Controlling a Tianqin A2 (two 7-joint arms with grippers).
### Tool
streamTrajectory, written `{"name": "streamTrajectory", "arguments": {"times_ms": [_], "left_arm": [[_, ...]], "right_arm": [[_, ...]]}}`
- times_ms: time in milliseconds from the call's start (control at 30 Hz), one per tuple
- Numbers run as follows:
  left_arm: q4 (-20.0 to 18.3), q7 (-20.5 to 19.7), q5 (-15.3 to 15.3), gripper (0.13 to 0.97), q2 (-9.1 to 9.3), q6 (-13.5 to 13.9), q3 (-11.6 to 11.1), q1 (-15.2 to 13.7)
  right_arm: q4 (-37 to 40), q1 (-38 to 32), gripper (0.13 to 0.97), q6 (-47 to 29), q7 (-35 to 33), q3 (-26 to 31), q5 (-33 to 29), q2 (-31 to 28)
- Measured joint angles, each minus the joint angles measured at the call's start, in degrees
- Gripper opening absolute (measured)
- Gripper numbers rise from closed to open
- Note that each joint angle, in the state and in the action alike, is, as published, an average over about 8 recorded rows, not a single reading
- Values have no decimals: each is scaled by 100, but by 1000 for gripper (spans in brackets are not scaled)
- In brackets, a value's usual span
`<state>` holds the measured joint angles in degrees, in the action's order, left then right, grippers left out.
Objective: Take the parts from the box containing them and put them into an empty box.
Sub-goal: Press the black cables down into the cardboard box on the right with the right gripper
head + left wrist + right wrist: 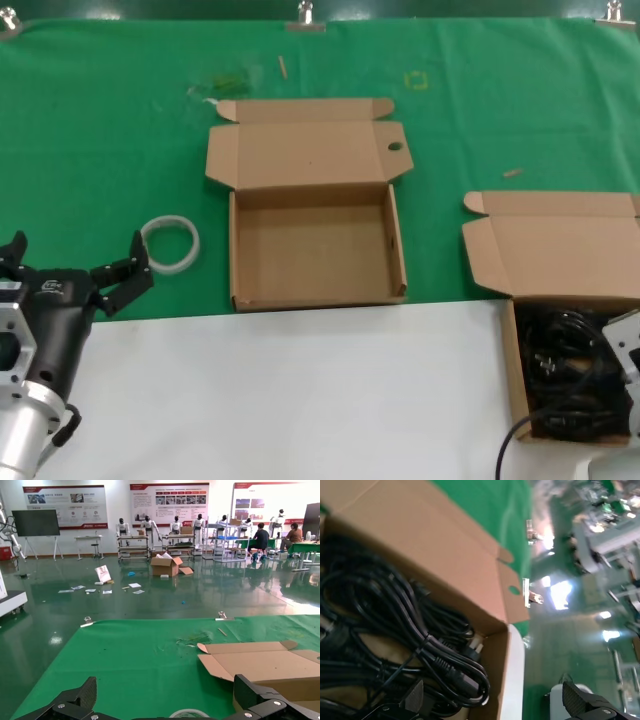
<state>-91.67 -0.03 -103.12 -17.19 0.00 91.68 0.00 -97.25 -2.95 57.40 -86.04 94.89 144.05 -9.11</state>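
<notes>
Your worktop [300,400] holds the empty box [312,255] in the middle, lid back. The box containing them [520,380] sits at your right, full of black power cords [395,630]. Your right gripper [492,707] hangs over the cords, jaws spread (nothing held yet). So you are at the first pick: next, go down and pinch one cord. Your left gripper [75,265] waits near the tape ring [172,243], jaws spread.

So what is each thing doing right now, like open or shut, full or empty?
empty box: lid folded back, nothing inside.
box of cords: lid open, cords inside.
power cords: tangled together in their box, none lifted out.
tape ring: lying flat on the green cloth.
left gripper: fingers open, near the tape ring, holding nothing.
right gripper: fingers open, over the cords, holding nothing.
</notes>
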Motion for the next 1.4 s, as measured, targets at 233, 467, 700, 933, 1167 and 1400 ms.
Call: {"name": "streamTrajectory", "arguments": {"times_ms": [233, 467, 700, 933, 1167, 1400], "left_arm": [[0, 0, 1, 966, 0, 0, 0, 0], [0, 0, 1, 966, 0, 0, 0, 0], [0, 1, 1, 966, 0, 0, 0, 0], [0, 1, 1, 966, 0, 0, 0, 0], [0, 1, 1, 966, 0, 0, 0, 0], [0, 1, 0, 966, 0, 0, 0, 0]], "right_arm": [[574, -511, 966, -193, -1820, -369, 818, 4], [1011, -850, 966, -603, -3305, -983, 1253, 118], [1282, -1096, 966, -995, -4184, -1553, 1349, 379], [1253, -1134, 966, -1122, -4498, -1818, 1367, 591], [1156, -1092, 966, -1109, -4498, -1826, 1369, 650], [1194, -1149, 966, -1106, -4522, -1827, 1369, 676]]}}
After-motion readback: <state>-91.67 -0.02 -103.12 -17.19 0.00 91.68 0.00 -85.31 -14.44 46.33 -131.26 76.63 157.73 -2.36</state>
